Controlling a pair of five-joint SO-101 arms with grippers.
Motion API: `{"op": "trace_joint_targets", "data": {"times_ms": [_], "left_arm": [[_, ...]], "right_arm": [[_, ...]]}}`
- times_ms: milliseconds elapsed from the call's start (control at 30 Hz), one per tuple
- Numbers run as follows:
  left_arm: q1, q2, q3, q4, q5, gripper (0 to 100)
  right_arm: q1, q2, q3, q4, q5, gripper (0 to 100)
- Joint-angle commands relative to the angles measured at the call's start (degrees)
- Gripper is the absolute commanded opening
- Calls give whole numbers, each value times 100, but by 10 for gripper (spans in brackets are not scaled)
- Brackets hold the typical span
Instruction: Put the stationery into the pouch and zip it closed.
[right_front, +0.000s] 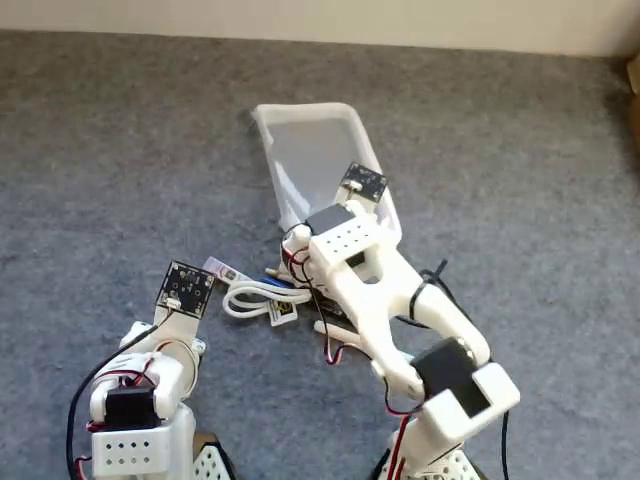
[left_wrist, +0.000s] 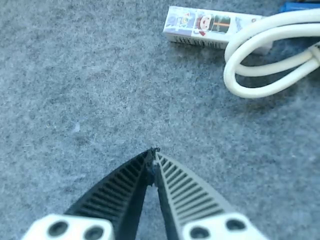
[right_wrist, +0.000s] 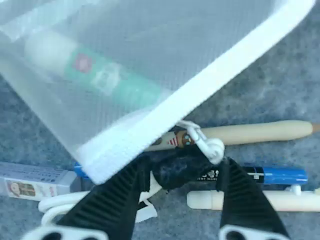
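1. The pouch (right_front: 315, 150), of white see-through mesh, lay flat on the grey carpet (right_front: 120, 150), toward 12 o'clock from the table's middle.
2. A green-and-white tube (right_wrist: 100, 75) lay inside it, behind the mesh.
3. The right gripper (right_wrist: 182, 170) sat at the pouch's 6 o'clock edge. Its claw was part open, with the white rim and the zip pull (right_wrist: 207, 145) just ahead of its tips.
4. Outside the pouch, at its 6 o'clock, a blue pen (right_wrist: 280, 176) lay between a cream pen (right_wrist: 250, 132) and a second cream pen (right_wrist: 250, 200).
5. A coiled white cable (right_front: 255, 298) lay at the pouch's 7 o'clock and touched a small printed box (right_front: 222, 270) at its own 10 o'clock.
6. The left gripper (left_wrist: 152, 152) was at the table's 7 o'clock. Its claw was pressed together over bare carpet, near the box and cable but apart from them.
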Motion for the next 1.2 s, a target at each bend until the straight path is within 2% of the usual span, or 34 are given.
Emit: {"op": "trace_joint_targets", "data": {"times_ms": [0,100,267,367,533,767,1067,1167], "left_arm": [[92,-57,127,18,-44,7],[92,-57,127,18,-44,7],[92,-57,127,18,-44,7],[92,-57,127,18,-44,7],[92,-57,127,18,-44,7],[92,-57,127,18,-44,7],[92,-57,127,18,-44,7],[92,-57,127,18,-44,7]], "right_arm": [[92,171,-426,-75,-114,212],[101,347,-541,-48,-105,190],[101,338,-549,-40,-53,53],[101,330,-549,-22,44,9],[92,259,-637,268,756,4],[101,-611,-673,426,1802,4],[92,-1481,-198,418,3886,4],[101,-1657,-189,426,4343,4]]}}
